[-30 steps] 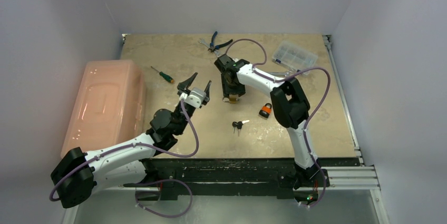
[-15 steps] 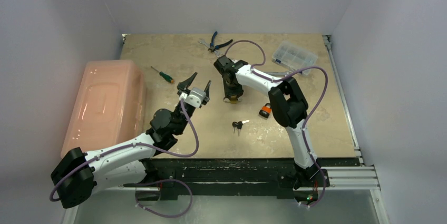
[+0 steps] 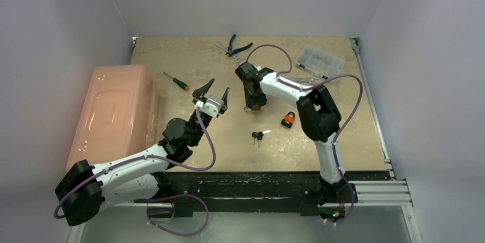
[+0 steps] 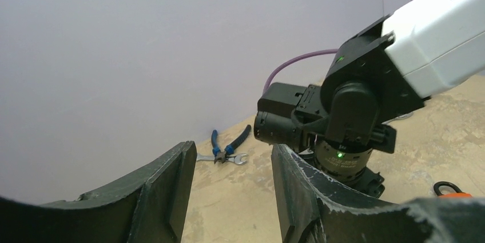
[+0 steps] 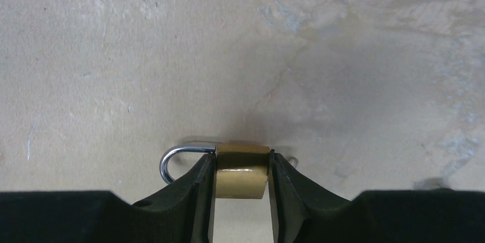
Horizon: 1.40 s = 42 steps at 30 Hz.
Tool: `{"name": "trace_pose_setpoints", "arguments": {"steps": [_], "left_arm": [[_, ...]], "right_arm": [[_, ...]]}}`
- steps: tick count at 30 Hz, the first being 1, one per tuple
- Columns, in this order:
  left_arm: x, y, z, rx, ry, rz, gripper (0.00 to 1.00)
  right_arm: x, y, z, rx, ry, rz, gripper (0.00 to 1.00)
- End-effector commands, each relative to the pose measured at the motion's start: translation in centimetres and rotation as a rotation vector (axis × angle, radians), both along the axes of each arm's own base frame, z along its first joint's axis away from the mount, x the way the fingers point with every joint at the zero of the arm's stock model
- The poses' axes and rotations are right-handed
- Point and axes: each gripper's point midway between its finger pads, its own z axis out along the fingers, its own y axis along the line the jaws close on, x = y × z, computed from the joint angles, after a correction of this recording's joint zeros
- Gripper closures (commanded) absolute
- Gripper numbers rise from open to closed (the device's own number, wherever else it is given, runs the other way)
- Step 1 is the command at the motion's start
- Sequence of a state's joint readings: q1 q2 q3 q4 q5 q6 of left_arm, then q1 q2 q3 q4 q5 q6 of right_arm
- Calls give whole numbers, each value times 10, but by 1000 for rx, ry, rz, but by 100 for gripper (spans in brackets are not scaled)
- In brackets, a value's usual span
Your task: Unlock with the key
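A small brass padlock [image 5: 242, 171] with a steel shackle [image 5: 169, 160] sticking out to the left sits between the fingers of my right gripper [image 5: 241, 160]. Both fingers press its sides, just above the tabletop. In the top view that gripper [image 3: 252, 104] points down at mid-table over the padlock [image 3: 252, 108]. The key [image 3: 260, 135], with a dark head, lies loose on the table nearer the front. My left gripper [image 3: 213, 90] hovers open and empty to the left, and its wrist view shows its fingers [image 4: 171, 180] apart, facing the right arm.
An orange padlock [image 3: 288, 119] lies right of the key. Blue-handled pliers [image 3: 235, 44] and a wrench [image 4: 237, 159] rest at the back edge. A green screwdriver [image 3: 175, 80] is at the back left, a clear parts box [image 3: 319, 59] at the back right, and a pink bin [image 3: 114, 111] on the left.
My right gripper has closed onto the brass padlock, and its wrist has shifted slightly to the right. The left arm has not moved.
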<state>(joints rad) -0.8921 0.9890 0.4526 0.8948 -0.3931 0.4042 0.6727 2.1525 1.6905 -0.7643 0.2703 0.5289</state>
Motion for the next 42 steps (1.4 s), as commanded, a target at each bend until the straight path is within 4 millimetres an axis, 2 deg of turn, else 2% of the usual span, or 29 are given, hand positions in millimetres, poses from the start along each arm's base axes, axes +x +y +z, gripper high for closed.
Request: {"name": "trace_pose_setpoints", "arguments": {"steps": [1, 9, 14, 17, 21, 25, 36, 42], "left_arm": [[-5, -3, 23, -27, -54, -37, 45], [-11, -10, 25, 28, -98, -92, 46], [-15, -24, 17, 110, -107, -161, 45], [-20, -34, 10, 174, -122, -215, 42], [-37, -53, -5, 311, -189, -345, 36], [-51, -64, -21, 414, -274, -430, 34], [-65, -76, -46, 593, -356, -528, 45], [-71, -82, -44, 569, -380, -568, 46]], "right_arm": [[10, 5, 68, 110, -163, 20, 100], [6, -10, 130, 157, -323, 47, 100], [-2, -21, 170, 195, -413, 48, 100], [-10, -20, 184, 244, -434, 64, 100], [-23, -24, 194, 288, -445, 78, 100], [-38, -34, 201, 288, -442, 84, 100], [-85, -25, 224, 426, -388, 257, 100], [-101, -15, 226, 446, -357, 314, 100]]}}
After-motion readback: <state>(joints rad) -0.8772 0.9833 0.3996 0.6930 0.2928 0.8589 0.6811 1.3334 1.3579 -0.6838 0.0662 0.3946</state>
